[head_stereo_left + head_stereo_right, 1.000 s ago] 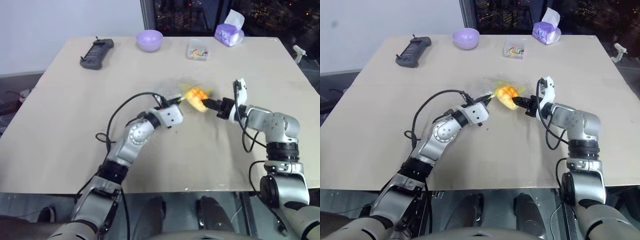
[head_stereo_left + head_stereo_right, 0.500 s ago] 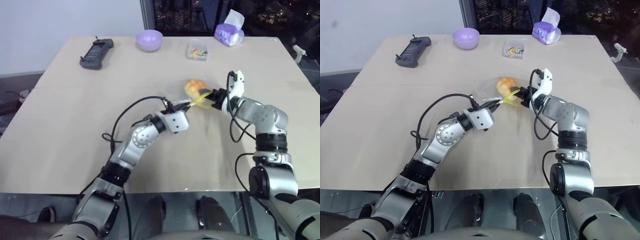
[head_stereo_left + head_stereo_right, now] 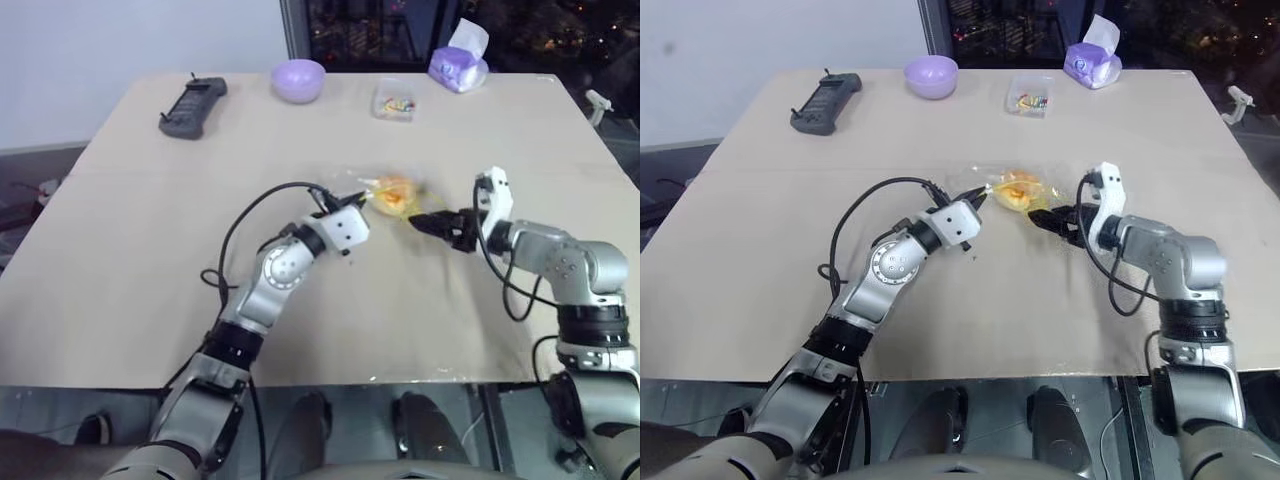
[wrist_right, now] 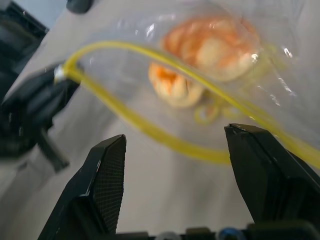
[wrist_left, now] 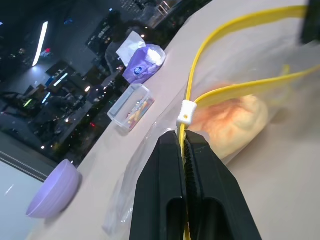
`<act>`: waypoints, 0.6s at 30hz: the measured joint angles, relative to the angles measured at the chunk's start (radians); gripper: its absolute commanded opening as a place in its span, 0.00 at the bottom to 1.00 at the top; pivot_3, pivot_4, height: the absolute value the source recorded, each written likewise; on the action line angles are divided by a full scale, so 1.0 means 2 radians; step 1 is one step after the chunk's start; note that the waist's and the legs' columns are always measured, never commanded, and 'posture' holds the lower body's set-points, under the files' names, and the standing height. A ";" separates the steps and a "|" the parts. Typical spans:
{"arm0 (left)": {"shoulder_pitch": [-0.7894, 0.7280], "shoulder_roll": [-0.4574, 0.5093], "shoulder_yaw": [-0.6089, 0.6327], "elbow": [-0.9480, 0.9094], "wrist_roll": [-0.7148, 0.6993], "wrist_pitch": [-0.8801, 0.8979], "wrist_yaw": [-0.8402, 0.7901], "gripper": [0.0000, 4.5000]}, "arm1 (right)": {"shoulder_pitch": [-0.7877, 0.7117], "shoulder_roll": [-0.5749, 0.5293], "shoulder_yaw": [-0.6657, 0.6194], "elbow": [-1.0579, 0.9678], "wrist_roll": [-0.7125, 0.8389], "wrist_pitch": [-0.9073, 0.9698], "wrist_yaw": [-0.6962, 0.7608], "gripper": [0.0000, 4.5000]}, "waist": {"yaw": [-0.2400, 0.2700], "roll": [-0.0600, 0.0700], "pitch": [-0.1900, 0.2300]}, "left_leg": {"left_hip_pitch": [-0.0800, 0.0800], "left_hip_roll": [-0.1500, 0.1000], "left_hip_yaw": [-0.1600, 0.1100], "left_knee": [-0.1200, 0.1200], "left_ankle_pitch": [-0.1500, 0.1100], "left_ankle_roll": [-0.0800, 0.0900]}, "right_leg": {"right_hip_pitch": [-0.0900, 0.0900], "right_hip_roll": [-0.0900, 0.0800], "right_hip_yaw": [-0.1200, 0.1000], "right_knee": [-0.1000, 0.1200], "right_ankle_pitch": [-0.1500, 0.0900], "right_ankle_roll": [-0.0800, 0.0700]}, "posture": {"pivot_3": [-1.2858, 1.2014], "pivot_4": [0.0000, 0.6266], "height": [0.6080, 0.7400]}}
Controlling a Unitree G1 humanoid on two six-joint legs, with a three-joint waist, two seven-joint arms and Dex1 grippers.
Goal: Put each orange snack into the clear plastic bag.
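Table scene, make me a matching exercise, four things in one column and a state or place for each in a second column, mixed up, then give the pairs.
Things:
1. orange snack
2. left end effector
3. right end effector
4. purple bowl

States or places:
A. open, just short of the bag's mouth
B. at the table's far edge, beside the black controller
C. inside the clear plastic bag
D. shut on the bag's yellow seal strip

Pairs: 1-C, 2-D, 3-A, 4-B

You've got bare tan tabletop (image 3: 150,250) all around the crinkly clear plastic bag (image 3: 385,195); the black controller (image 3: 193,106), lavender bowl (image 3: 299,80), small clear box (image 3: 395,101) and purple tissue pack (image 3: 458,66) line the far edge, well apart.
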 measured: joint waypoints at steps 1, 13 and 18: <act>0.000 0.001 0.001 0.000 0.000 0.002 0.001 0.00 | 0.010 -0.013 0.004 -0.012 -0.001 -0.005 0.012 0.76 | 0.000 0.000 0.000 | 0.000 0.000 0.000 0.000 0.000 0.000 | 0.000 0.000 0.000 0.000 0.000 0.000 | 0.52 0.24 1.00; 0.001 -0.003 0.004 0.002 0.000 0.007 0.002 0.00 | 0.090 -0.121 0.088 -0.008 -0.197 -0.280 0.076 0.76 | -0.002 0.000 0.000 | 0.001 0.000 0.000 0.000 0.000 0.000 | 0.001 0.000 0.000 0.000 0.000 0.000 | 0.52 0.24 1.00; 0.001 -0.002 0.004 0.003 0.000 0.007 0.000 0.00 | 0.043 -0.094 0.127 0.045 -0.273 -0.358 0.054 0.76 | 0.001 0.000 0.000 | 0.001 0.000 0.000 0.000 0.000 0.000 | 0.001 0.000 0.000 0.000 0.000 0.000 | 0.52 0.24 1.00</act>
